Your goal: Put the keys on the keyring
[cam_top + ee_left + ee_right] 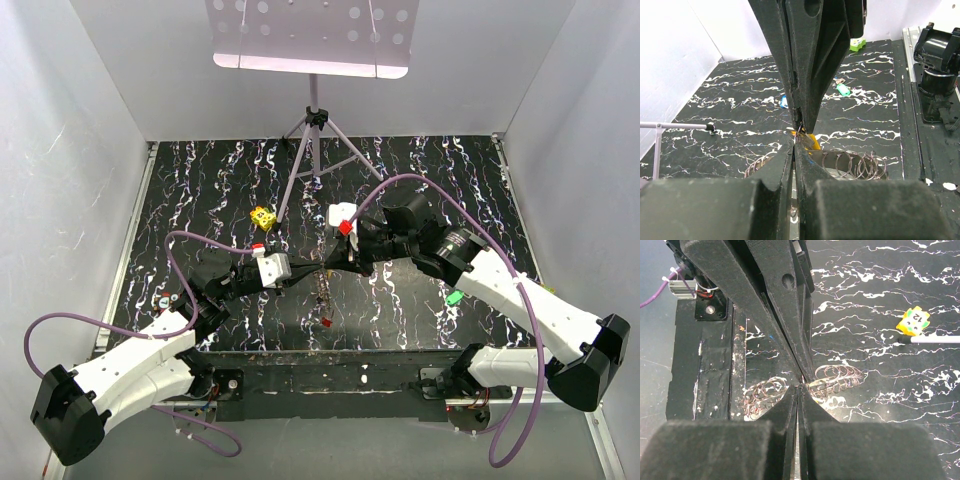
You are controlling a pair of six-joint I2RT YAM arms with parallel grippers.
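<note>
The left claw (pixel 797 140) is seen shut, its pads nearly together with only a slight gap. A thin wire loop of the keyring (pixel 852 165) is pinched at the very tips. The keyring appears as a run of overlapping wire loops, spread to the right of those tips. An orange key (pixel 811 143) is found just behind the pinch, touching the keyring's near end.

The right claw (pixel 800 384) is closed tight. Keyring loops fan out on both sides of its tips, so the wire appears to be gripped there. Whether the keyring rests on the black, white-veined surface (pixel 200 190) or hangs just above it cannot be told.

From above, the left arm is stretched from its base at the lower left, up and to the right. The right arm is bent at the elbow and reaches leftward. The two claws are brought almost tip to tip over the keyring, near the middle of the surface.

A blue key (pixel 783 101) lies beyond the keyring in the left wrist view, on the surface and apart from it. A green key (pixel 842 89) lies farther off still. A yellow numbered cube (pixel 913 321) is seen well apart from the keyring, beside a white tripod leg (pixel 935 339).
</note>
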